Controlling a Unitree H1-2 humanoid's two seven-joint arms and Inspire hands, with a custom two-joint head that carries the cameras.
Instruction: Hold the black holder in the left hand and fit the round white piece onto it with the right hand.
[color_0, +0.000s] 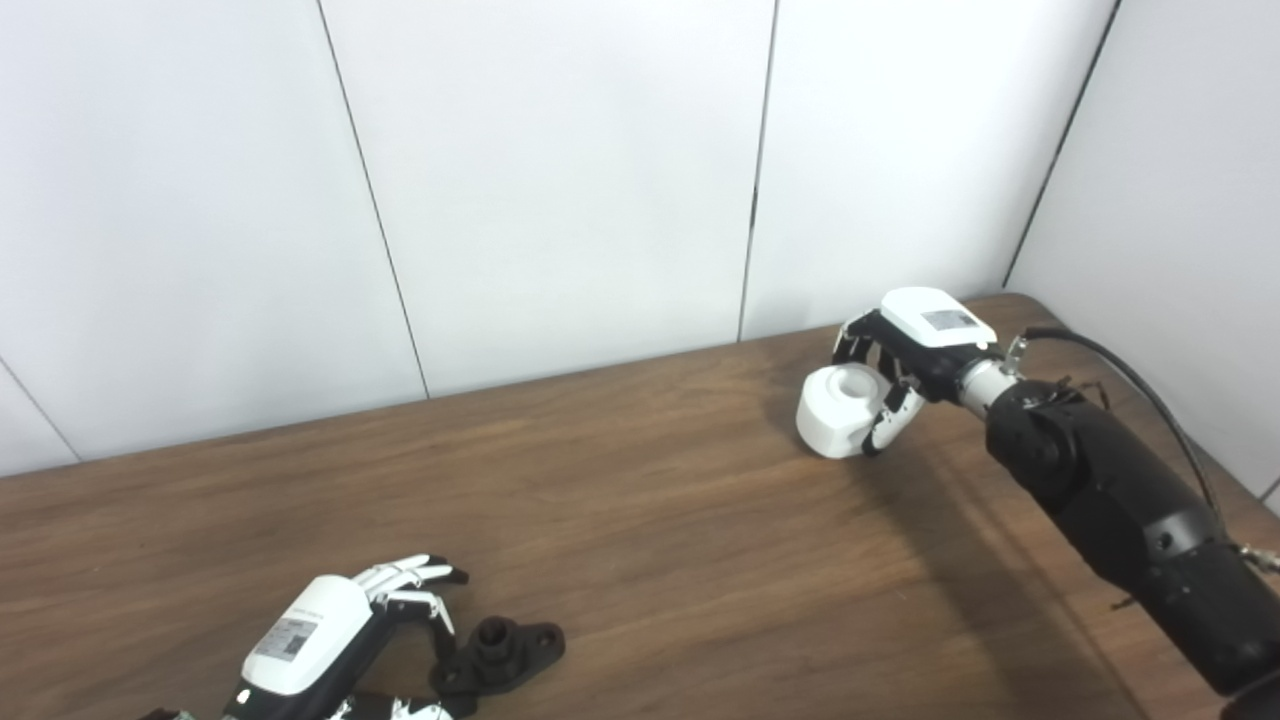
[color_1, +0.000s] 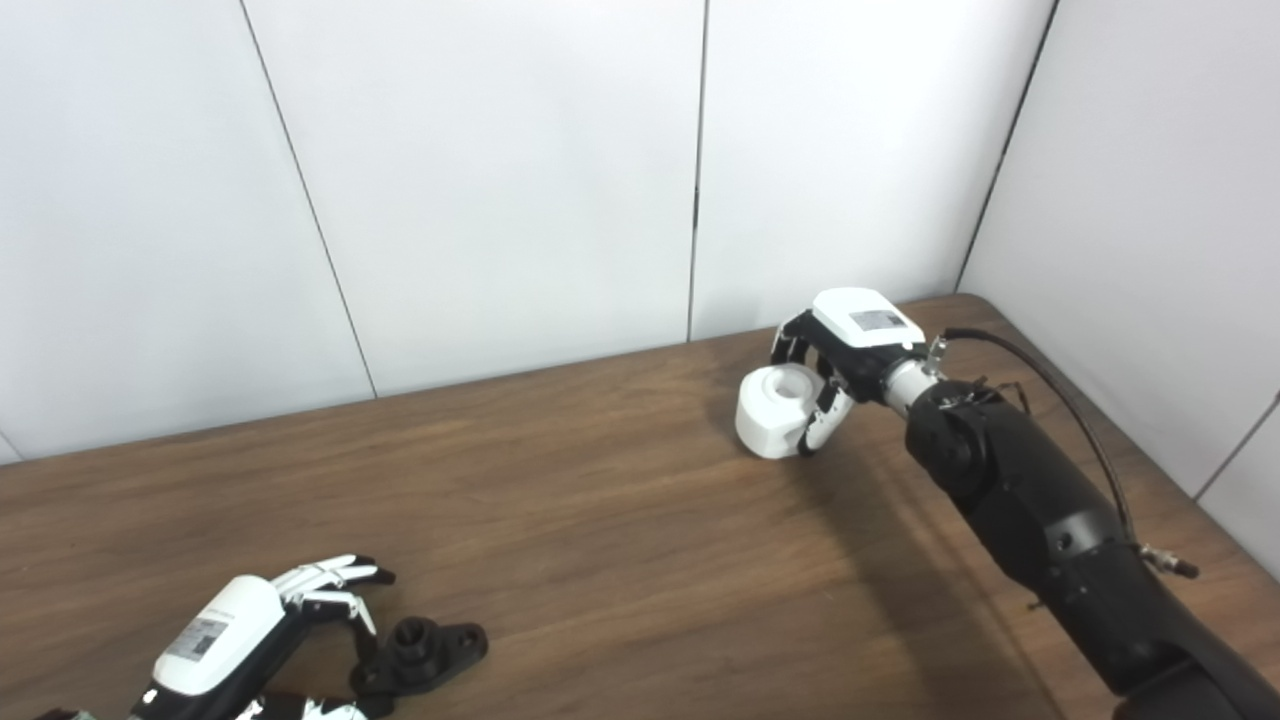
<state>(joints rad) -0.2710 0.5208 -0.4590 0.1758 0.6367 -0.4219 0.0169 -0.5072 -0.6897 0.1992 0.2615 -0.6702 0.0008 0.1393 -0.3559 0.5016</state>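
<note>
White round piece (color_0: 838, 410) sits way off on the far right of the wooden table (color_0: 640, 520) in my left eye view, and my right hand (color_0: 900, 365) has its fingers curled around it, thumb low on the near side. Looks like a hold, though I can't swear it's off the wood yet.

Right eye view: the black holder (color_1: 425, 648) lies flat near the bottom left, post sticking up, long axis running up toward the right. My left hand (color_1: 260, 630) is just beside it with fingers spread, thumb side reaching under its near end, not clamped yet. So the two parts are well apart; I reckon the white one has to travel left and toward me.
</note>
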